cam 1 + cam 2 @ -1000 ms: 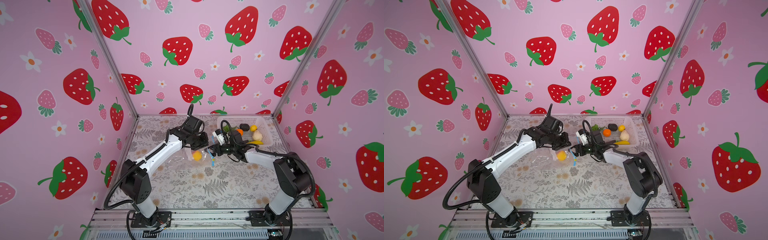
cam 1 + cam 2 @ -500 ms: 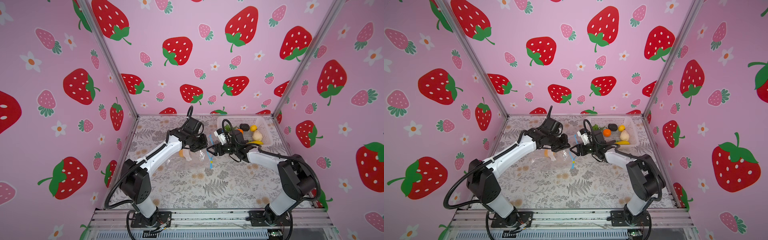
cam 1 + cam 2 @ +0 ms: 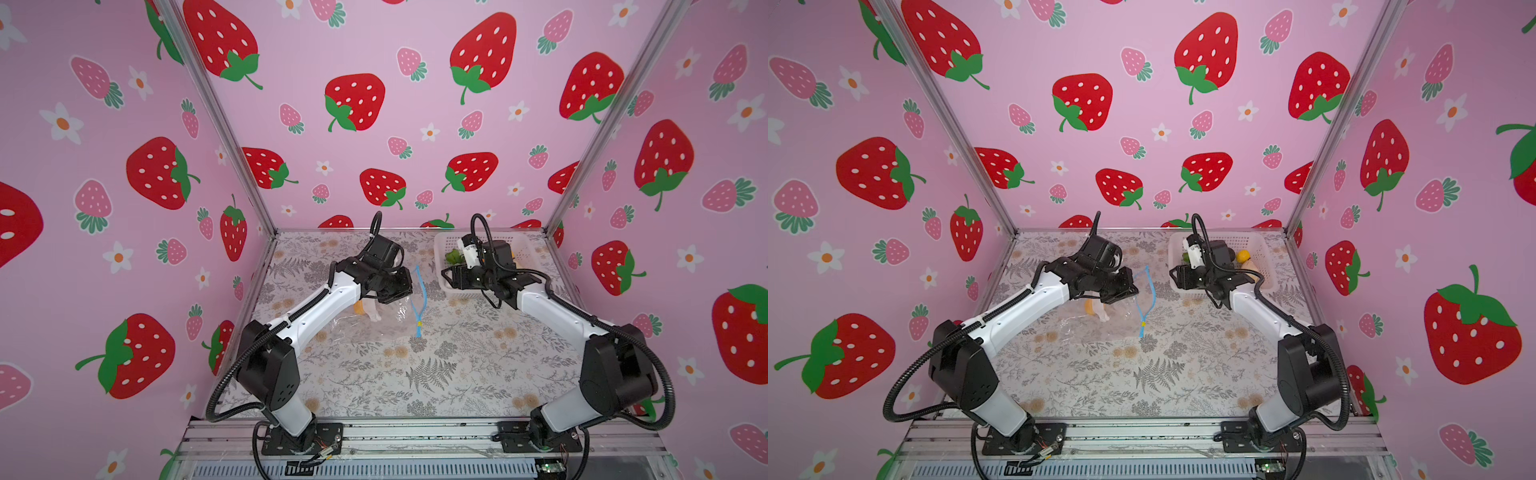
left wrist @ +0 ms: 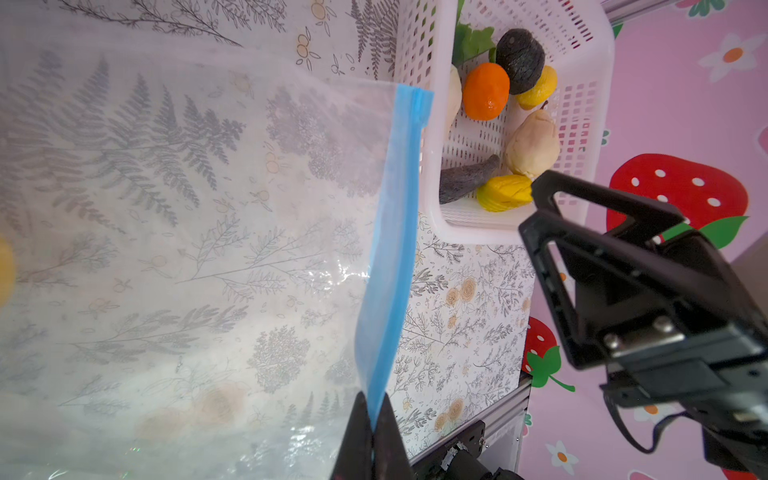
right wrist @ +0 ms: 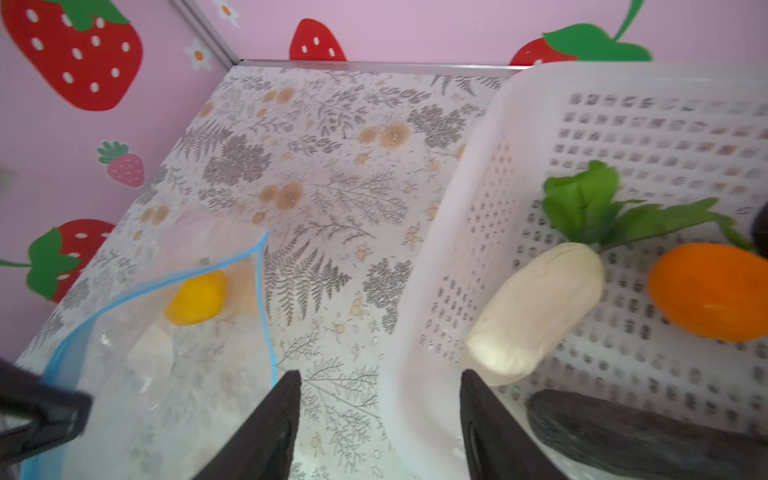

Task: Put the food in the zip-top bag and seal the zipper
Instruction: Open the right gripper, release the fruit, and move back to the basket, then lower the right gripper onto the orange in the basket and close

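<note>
1. Left gripper (image 4: 372,409) first: its jaws are pressed together, pinching the zipper (image 4: 395,249) and holding one lip of the mouth up off the counter (image 3: 415,374).
2. The zip-top bag (image 4: 187,249) hangs from that pinch. The rest of it lies on the counter left of centre, with the mouth gaping toward the right. The yellow-tipped slider (image 3: 419,323) sits at the near end of the strip.
3. A lemon (image 5: 199,297) is inside the bag, with something pale beside it that I can't name.
4. Over to the right gripper (image 5: 380,374): its jaws are spread and nothing is between them. It hovers at the left wall of the white basket (image 5: 436,249) in the far right corner, one finger on the counter side and one over the inside.
5. The white radish (image 5: 536,307) lies closest to it in the basket, just beside the orange (image 5: 710,291). The avocado (image 4: 519,58) and banana (image 4: 503,193) are there too, so most of the food is not yet bagged.
6. Risk one: coming straight down from here, a finger could strike the basket wall and shove the basket.
7. Risk two: the radish is long and leafy, so a pinch near one end could let it swing and snag the zipper on entry.
8. Risk three: the left pinch is on thin film. A bump could pull it free and collapse the mouth.
</note>
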Robot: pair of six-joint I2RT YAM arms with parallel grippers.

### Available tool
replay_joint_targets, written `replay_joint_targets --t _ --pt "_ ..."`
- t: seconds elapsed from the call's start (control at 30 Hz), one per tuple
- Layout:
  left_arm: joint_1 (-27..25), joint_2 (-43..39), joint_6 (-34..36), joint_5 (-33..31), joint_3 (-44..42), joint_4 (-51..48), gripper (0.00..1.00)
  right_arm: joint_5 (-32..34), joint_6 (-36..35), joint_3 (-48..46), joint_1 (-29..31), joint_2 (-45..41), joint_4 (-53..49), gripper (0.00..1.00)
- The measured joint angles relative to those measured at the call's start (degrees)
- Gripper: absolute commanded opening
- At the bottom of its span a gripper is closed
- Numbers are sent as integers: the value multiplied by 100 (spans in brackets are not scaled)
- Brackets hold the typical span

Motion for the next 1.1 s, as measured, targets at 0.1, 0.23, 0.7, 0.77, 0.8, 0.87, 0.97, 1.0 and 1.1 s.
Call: replay_joint_targets --t 0.1,0.23,0.7,0.77,0.8,0.87,0.97,1.0,1.1 --pt "-4 0 2 20 0 57 0 361 -79 289 -229 238 -155 62" --pt "-17 2 15 55 0 85 0 787 -149 629 -483 686 -295 62" --pt "-85 356 26 162 9 129 0 1521 -343 1633 -1034 2035 -643 65" --pt "-87 387 35 179 17 125 0 1578 -367 1788 -1095 2229 -680 66" --pt "-87 411 37 197 31 127 0 1598 -372 1867 -1121 2334 -710 67" --pt "-85 452 39 210 59 127 0 1622 -385 2002 -1154 2527 -778 69" --pt "-87 525 59 221 129 122 0 1622 -389 2190 -1172 2798 -872 71" --pt "-87 540 68 221 144 127 0 1622 -391 2240 -1180 2868 -903 72" --pt "-87 546 94 223 155 122 0 1622 -393 2396 -1189 3038 -966 73"
